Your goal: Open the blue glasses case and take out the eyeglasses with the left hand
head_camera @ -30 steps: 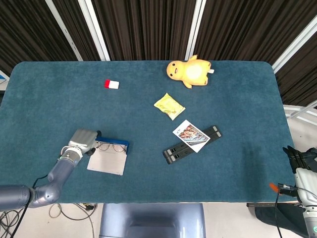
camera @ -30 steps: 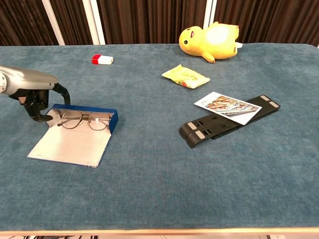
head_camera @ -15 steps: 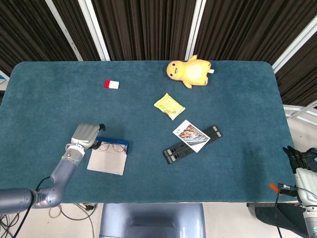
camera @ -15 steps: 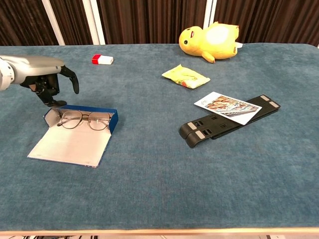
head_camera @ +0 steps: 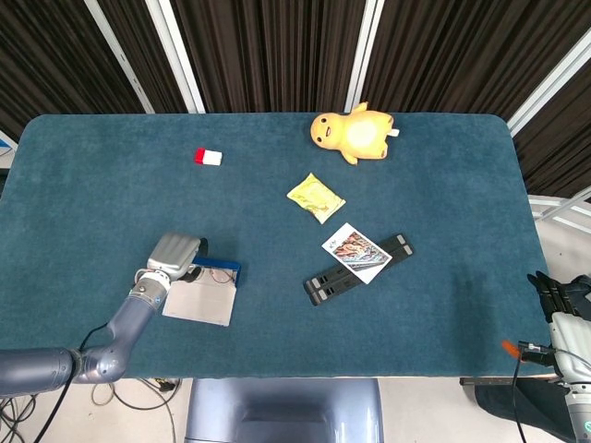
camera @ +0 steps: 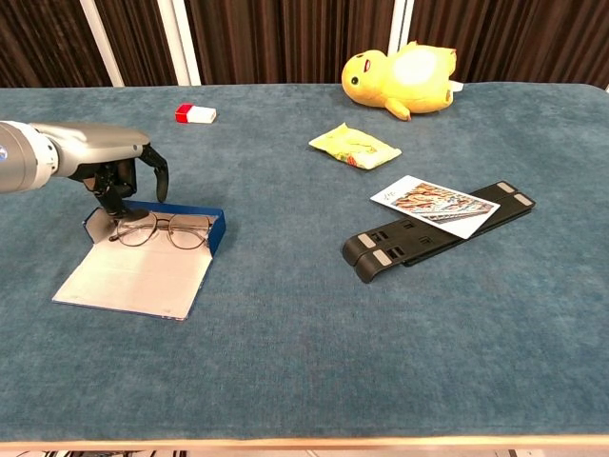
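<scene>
The left hand (camera: 122, 171) has shifted toward the right of the frame since a second ago. Then it hung off the left end of the blue glasses case (camera: 152, 249); now it sits over that end, fingers (camera: 158, 173) curled downward with their tips at or just above the left lens. It holds nothing. In the head view the same hand (head_camera: 175, 254) covers the case's upper left corner. Nothing else on the table has moved.

The case lies open in the lower left of both views. Its pale lid (camera: 133, 277) is folded flat toward the near edge, and its blue tray stands at the far side. The eyeglasses (camera: 162, 228) lie inside the tray, lenses side by side, not yet lifted. Whether the fingertips actually touch the frame I cannot tell.

The right hand (head_camera: 561, 297) shows only in the head view, at the lower right edge beyond the table (camera: 285, 333). It looks dark and still, but how its fingers lie is not clear.

Across the blue cloth sit the other things. A yellow plush toy (camera: 400, 76) is at the upper middle, and a yellow packet (camera: 354, 146) lies just below it. A red and white block (camera: 194, 114) is in the upper left. A black folding stand (camera: 433, 231) is right of centre, with a printed card (camera: 433, 204) resting on it.
</scene>
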You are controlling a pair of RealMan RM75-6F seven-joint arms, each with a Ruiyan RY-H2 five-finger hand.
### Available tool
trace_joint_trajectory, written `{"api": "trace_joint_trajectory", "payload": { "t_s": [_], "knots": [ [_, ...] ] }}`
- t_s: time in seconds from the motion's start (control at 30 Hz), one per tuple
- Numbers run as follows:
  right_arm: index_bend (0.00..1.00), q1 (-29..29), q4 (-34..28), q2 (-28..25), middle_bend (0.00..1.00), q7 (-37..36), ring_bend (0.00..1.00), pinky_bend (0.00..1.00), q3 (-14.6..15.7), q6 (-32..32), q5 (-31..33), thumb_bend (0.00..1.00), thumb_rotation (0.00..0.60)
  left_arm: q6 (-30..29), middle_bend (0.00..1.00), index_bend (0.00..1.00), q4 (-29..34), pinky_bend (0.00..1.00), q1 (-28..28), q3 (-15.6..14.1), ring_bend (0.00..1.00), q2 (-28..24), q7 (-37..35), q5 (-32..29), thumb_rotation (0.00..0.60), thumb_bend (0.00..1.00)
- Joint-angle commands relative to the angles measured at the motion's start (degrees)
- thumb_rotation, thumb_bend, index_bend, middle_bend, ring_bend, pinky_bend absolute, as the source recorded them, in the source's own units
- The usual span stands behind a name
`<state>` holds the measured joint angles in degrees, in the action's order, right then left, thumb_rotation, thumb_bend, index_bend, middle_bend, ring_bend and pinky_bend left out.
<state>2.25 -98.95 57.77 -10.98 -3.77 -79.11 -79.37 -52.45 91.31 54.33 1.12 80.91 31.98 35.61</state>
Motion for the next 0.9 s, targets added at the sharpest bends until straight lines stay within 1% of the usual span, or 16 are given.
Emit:
{"api": "trace_joint_trajectory", "payload": {
  "t_s": [0.03, 0.53, 0.9],
  "knots": [
    [0.00, -0.01, -0.01, 0.02, 0.00, 0.03, 0.00, 0.20, -0.01, -0.01, 0.03, 0.16, 0.600, 0.04, 0.94, 0.43, -0.33, 0.93, -0.06, 0.20, 0.84, 0.30, -0.02, 0.10, 0.600, 0.35],
    [0.00, -0.01, -0.10, 0.03, 0.00, 0.14, 0.00, 0.20, -0.02, -0.06, 0.01, 0.16, 0.600, -0.30, 0.95, 0.47, -1.04, 0.93, -0.45, 0.93, 0.84, 1.53, 0.29, 0.75, 0.600, 0.35],
    [0.00, -0.01, -0.17, 0.02, 0.00, 0.21, 0.00, 0.20, -0.02, -0.06, 0.06, 0.16, 0.600, -0.07, 0.95, 0.47, -1.25, 0.93, -0.56, 1.07, 0.84, 1.84, 0.84, 0.57, 0.600, 0.34]
  ]
}}
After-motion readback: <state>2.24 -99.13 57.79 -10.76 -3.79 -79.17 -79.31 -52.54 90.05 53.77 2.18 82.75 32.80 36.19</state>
